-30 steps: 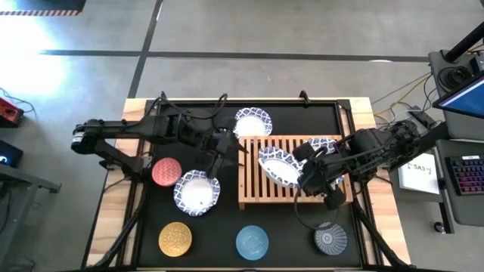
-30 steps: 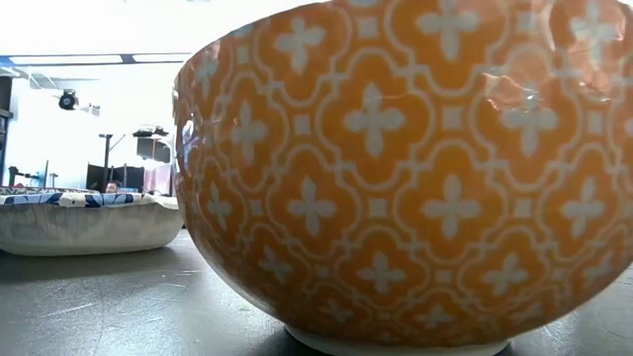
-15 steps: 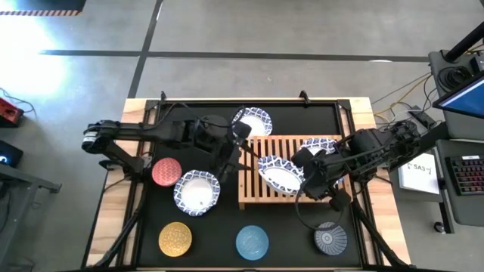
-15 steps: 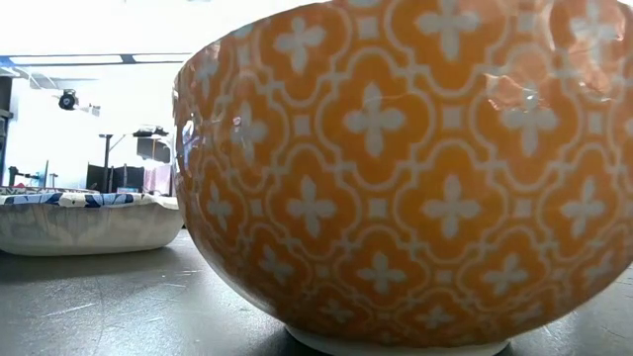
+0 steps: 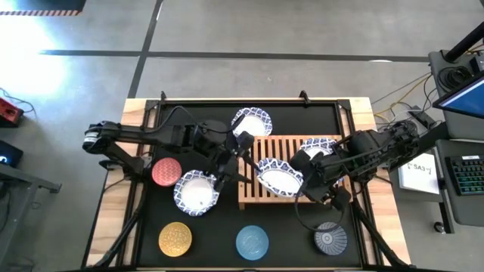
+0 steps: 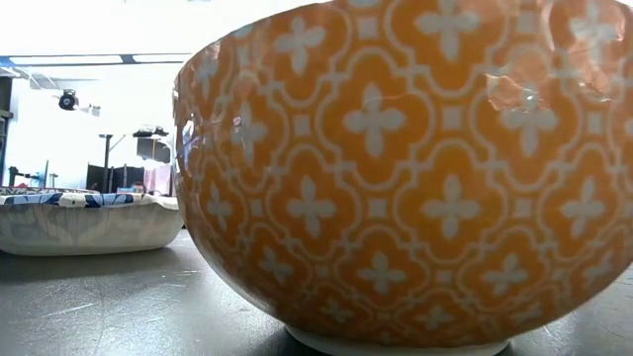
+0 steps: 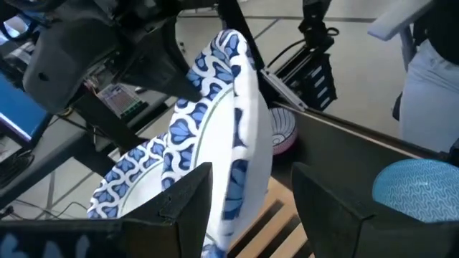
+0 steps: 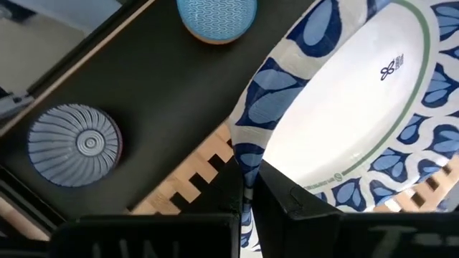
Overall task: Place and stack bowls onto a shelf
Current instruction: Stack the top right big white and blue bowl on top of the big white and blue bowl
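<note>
Wide white bowl (image 5: 278,177), blue petal rim, tilted over the slatted light-wood shelf (image 5: 257,198), rim pinched between the right gripper (image 5: 302,183) fingers; left gripper (image 5: 240,157) open astride its opposite rim. 3 more wide bowls nearby. 4 small bowls sit farther off, on the mat.

The yellow bowl (image 6: 415,178), cut off, hides the shelf.

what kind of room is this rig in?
Likely a robotics lab or workshop. Bare concrete floor with tape lines, a desk beside the table with a keyboard and monitor, and loose cables. The low view shows equipment stands behind the bowls.
</note>
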Action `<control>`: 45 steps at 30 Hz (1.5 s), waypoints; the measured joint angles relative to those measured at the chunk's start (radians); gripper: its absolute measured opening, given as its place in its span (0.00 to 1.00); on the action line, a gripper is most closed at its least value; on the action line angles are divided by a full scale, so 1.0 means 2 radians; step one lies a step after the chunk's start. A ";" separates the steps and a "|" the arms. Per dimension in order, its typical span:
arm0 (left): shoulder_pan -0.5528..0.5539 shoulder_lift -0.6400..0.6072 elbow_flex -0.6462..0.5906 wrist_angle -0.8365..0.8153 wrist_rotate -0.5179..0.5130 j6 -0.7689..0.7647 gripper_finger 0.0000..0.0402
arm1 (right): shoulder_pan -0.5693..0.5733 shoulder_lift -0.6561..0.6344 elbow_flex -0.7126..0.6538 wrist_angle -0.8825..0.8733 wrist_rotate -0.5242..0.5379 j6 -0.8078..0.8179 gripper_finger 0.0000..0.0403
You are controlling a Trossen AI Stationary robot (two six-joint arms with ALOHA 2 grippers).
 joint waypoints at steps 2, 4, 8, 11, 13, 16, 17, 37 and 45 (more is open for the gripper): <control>-0.002 0.000 0.000 0.001 0.000 -0.001 0.43 | 0.000 0.000 -0.001 0.002 0.000 -0.013 0.02; -0.004 0.000 0.000 0.006 0.000 -0.010 0.43 | 0.000 0.000 -0.001 0.006 0.000 -0.033 0.02; -0.005 0.003 0.000 0.011 0.001 -0.024 0.43 | 0.000 0.003 -0.001 0.014 0.004 -0.083 0.02; -0.009 0.008 -0.001 0.011 0.001 -0.026 0.41 | 0.000 0.004 -0.001 0.016 0.010 -0.110 0.02; -0.011 0.013 -0.001 0.012 0.008 -0.027 0.38 | 0.000 0.004 -0.001 0.015 0.027 -0.126 0.02; -0.012 0.020 -0.001 0.007 0.011 -0.028 0.31 | 0.000 0.004 -0.001 0.015 0.042 -0.133 0.02; -0.013 0.021 -0.001 0.007 0.011 -0.028 0.28 | 0.000 0.004 -0.001 0.014 0.043 -0.132 0.02; -0.017 0.019 -0.001 -0.010 0.044 -0.052 0.00 | -0.001 0.003 0.005 0.016 0.087 0.069 0.18; -0.017 0.019 -0.001 -0.022 0.044 -0.053 0.00 | -0.001 -0.001 0.016 0.014 0.106 0.200 0.40</control>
